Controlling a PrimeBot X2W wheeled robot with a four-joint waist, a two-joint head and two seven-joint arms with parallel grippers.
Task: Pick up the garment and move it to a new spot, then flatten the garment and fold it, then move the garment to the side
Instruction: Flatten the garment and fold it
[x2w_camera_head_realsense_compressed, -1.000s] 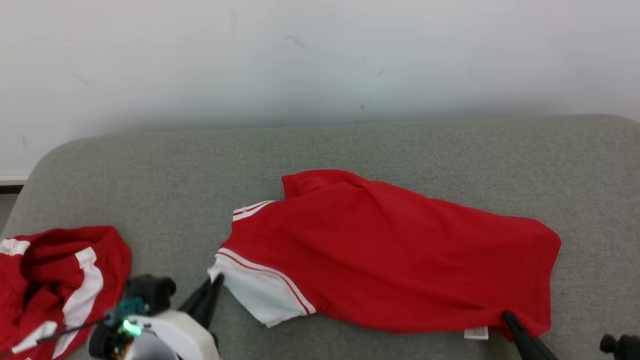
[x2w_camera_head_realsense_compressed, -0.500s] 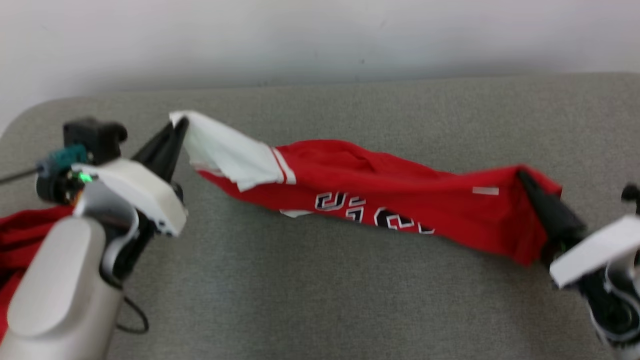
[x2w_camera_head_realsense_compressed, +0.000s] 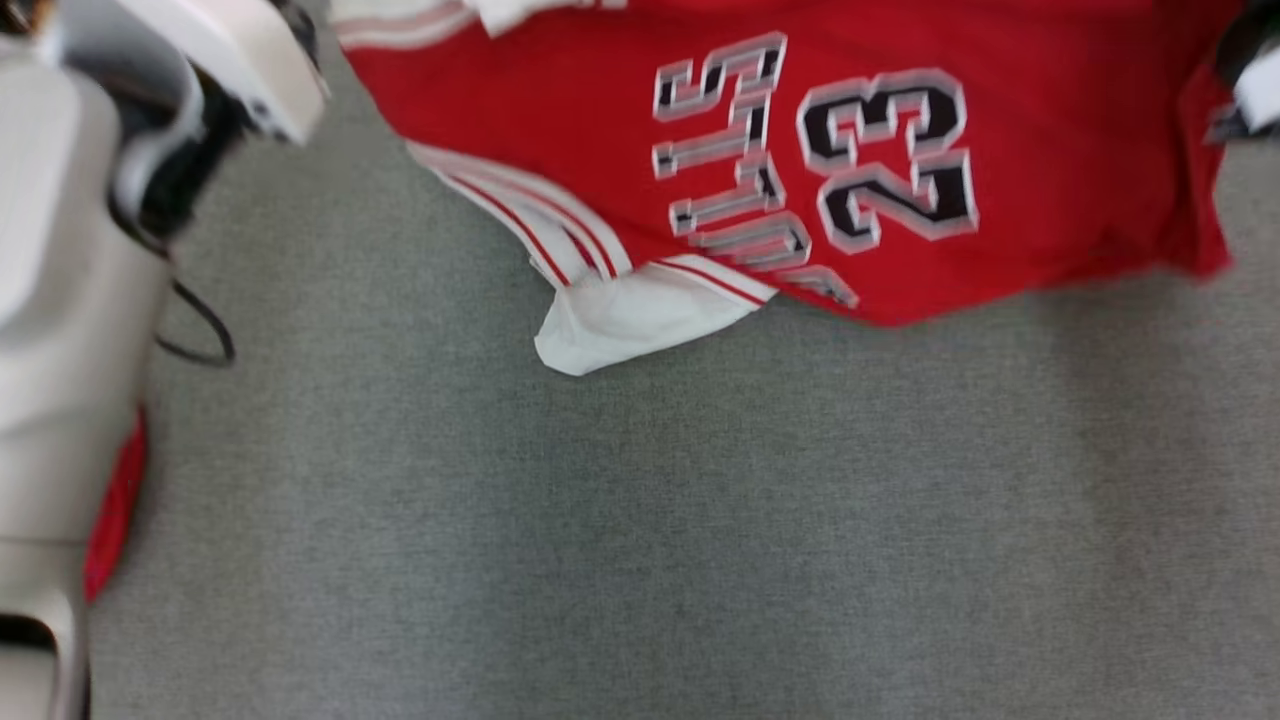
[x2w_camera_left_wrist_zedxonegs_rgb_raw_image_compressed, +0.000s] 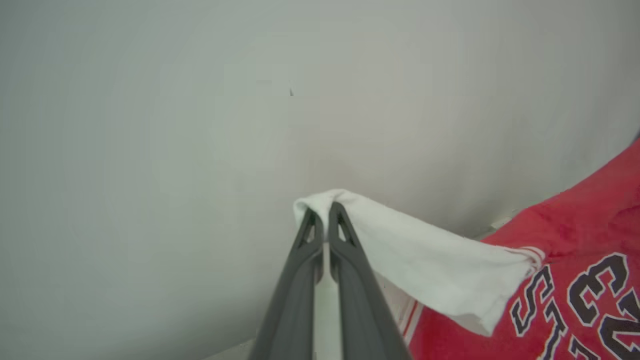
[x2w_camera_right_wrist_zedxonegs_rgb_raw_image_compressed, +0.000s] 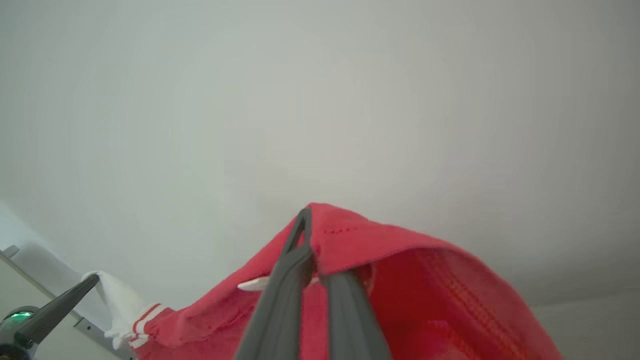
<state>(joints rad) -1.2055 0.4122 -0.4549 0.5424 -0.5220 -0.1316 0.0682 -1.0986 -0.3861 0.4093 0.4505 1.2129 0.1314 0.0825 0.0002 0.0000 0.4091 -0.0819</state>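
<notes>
**Above the counter, a jersey hangs from two pinches**

At the tips, the left fingers (x2w_camera_left_wrist_zedxonegs_rgb_raw_image_compressed: 305, 260) are pressed together on a fold of the white sleeve (x2w_camera_left_wrist_zedxonegs_rgb_raw_image_compressed: 425, 260). The right fingers (x2w_camera_right_wrist_zedxonegs_rgb_raw_image_compressed: 285, 280) are closed the same way on a red edge of the jersey (x2w_camera_head_realsense_compressed: 1050, 150). In the head view the jersey spans the top from 11 to past 2 o'clock, printed side facing the camera. A free sleeve (x2w_camera_head_realsense_compressed: 620, 325) dangles near the middle. Whether its lowest edge touches the counter (x2w_camera_head_realsense_compressed: 640, 560), I cannot tell.

The cloth looks light and limp. It will sag between the two holds and fold on itself wherever it goes slack, so corners and hems are the best places to hold it. The thin pinches may slip if tugged hard.

The counter lies bare from 3 through 6 to 8 o'clock, which is ample room to lay the jersey flat. A second red garment (x2w_camera_head_realsense_compressed: 115, 510) shows at 8 o'clock beside the left arm (x2w_camera_head_realsense_compressed: 60, 300) and is best avoided. A pale wall (x2w_camera_left_wrist_zedxonegs_rgb_raw_image_compressed: 200, 125) stands beyond the fingers.
</notes>
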